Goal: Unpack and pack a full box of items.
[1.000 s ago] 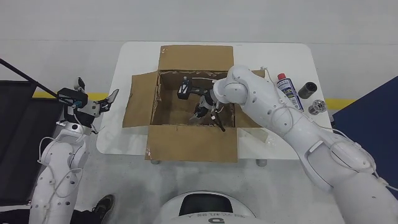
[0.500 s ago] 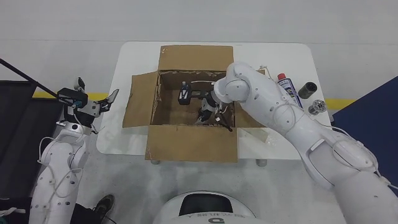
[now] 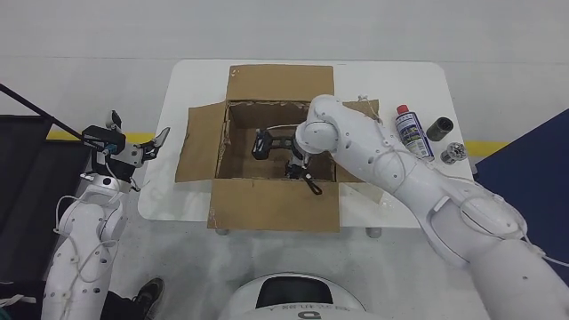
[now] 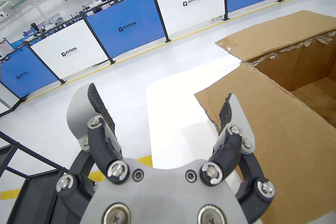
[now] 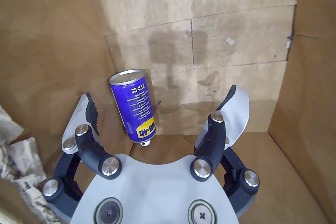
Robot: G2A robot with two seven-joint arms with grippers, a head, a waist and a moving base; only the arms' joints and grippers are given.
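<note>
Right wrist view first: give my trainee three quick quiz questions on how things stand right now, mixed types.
1. True or false: the right gripper is shut on the blue can.
2. Where is the left gripper? A: inside the box. B: outside it, beside a flap. C: clamped on the blue can.
3. Fill in: the blue can is ___ the box.
Key: 1 false (jaws open, apart from the can); 2 B; 3 inside.
</note>
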